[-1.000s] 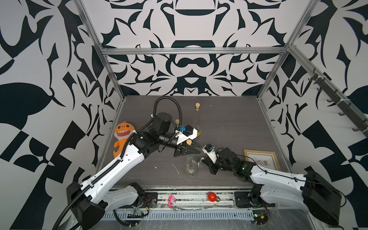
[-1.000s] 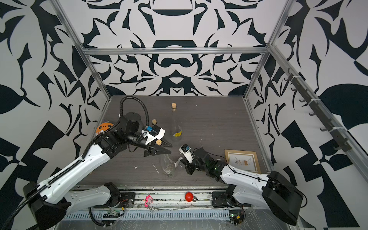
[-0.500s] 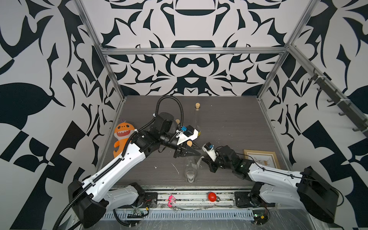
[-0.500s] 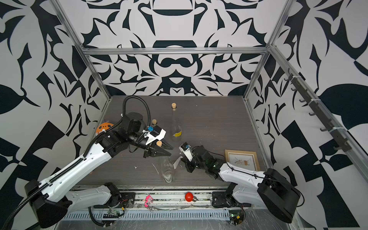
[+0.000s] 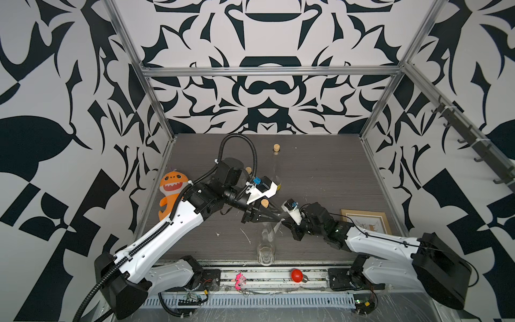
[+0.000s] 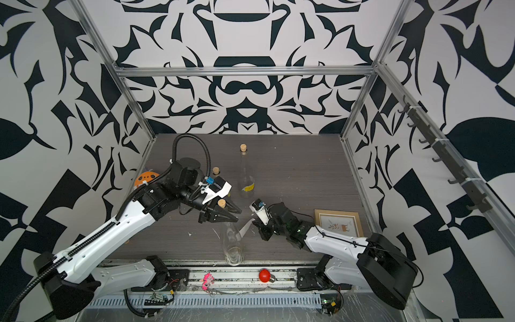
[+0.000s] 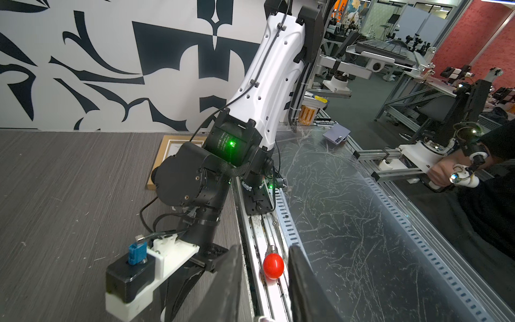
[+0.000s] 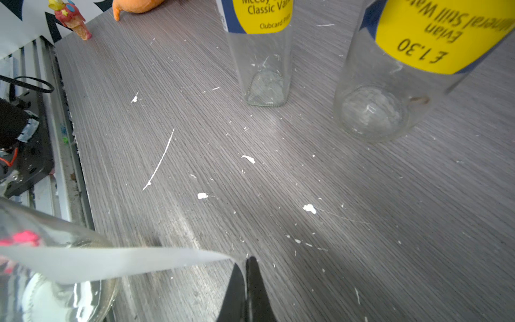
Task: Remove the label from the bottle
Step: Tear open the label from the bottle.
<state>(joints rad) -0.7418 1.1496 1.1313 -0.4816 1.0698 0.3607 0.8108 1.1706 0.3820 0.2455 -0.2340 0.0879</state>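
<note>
STEP: label peel under way | left gripper (image 5: 272, 218) clamped on the neck of the bottle (image 5: 266, 246), which is held tilted above the table (image 5: 320, 172) | right gripper (image 8: 246, 260) pressed together, pinching the free end of the label (image 8: 111, 262), strip stretched from glass to jaws | NEXT: likely a steady pull away from the bottle while the left braces, so the stuck end lifts untorn

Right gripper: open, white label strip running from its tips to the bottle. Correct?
Not open. The right gripper is shut on the label strip, which runs from its tips to the bottle; the right wrist view shows it.
</note>
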